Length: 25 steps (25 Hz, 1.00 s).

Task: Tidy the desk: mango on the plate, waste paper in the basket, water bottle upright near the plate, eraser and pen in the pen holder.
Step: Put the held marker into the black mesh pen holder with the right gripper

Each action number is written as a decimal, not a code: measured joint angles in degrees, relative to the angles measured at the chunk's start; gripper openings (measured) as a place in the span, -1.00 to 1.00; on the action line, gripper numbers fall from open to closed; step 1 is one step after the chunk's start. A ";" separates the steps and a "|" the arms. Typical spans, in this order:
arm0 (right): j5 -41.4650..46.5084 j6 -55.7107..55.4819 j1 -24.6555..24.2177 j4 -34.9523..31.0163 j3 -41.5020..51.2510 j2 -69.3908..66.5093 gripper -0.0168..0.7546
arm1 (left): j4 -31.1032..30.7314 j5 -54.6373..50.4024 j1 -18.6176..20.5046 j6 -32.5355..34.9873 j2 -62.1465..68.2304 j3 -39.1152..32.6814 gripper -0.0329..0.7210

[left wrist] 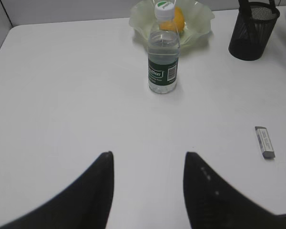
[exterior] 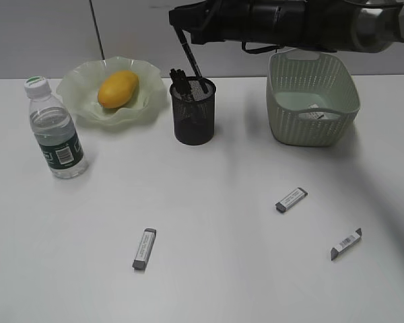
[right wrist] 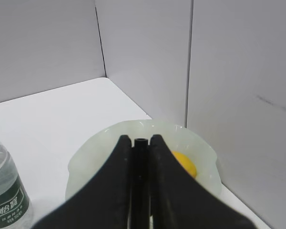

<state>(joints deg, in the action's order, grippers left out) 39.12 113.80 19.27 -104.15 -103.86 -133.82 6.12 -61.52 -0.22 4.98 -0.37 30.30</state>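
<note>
Right wrist view: right gripper [right wrist: 141,143] clamped on pen [exterior: 189,54], slanted over pen holder [exterior: 193,111] for insertion; left gripper [left wrist: 148,164] spread, idle

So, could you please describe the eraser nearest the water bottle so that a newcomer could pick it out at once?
Start at the upright water bottle on the table's left side, then look toward the front edge and to the right. There a small grey-white eraser lies flat on the bare table. Unlike the other two erasers, it lies left of the black pen holder, alone.
</note>
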 joint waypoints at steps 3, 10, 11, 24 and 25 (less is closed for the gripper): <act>-0.28 0.00 0.00 -0.06 0.00 -0.37 -0.74 | 0.00 0.00 0.00 0.00 0.00 0.00 0.06; -1.48 -0.02 0.00 -0.11 0.00 -1.80 -0.74 | 0.00 0.00 0.00 0.00 0.00 0.00 0.06; -1.55 -0.02 0.00 -0.11 0.00 -2.02 -0.74 | 0.00 0.00 0.00 0.00 0.00 0.00 0.06; -2.49 -0.02 0.00 -0.11 0.00 -2.39 -0.70 | 0.00 0.00 0.00 0.00 0.00 0.00 0.06; -2.60 -0.02 0.00 -0.11 0.00 -2.38 -0.65 | 0.00 0.00 0.00 0.00 0.00 0.00 0.06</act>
<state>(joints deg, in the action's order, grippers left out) 36.52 113.79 19.27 -104.26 -103.86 -136.20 6.12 -61.52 -0.22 4.98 -0.37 30.30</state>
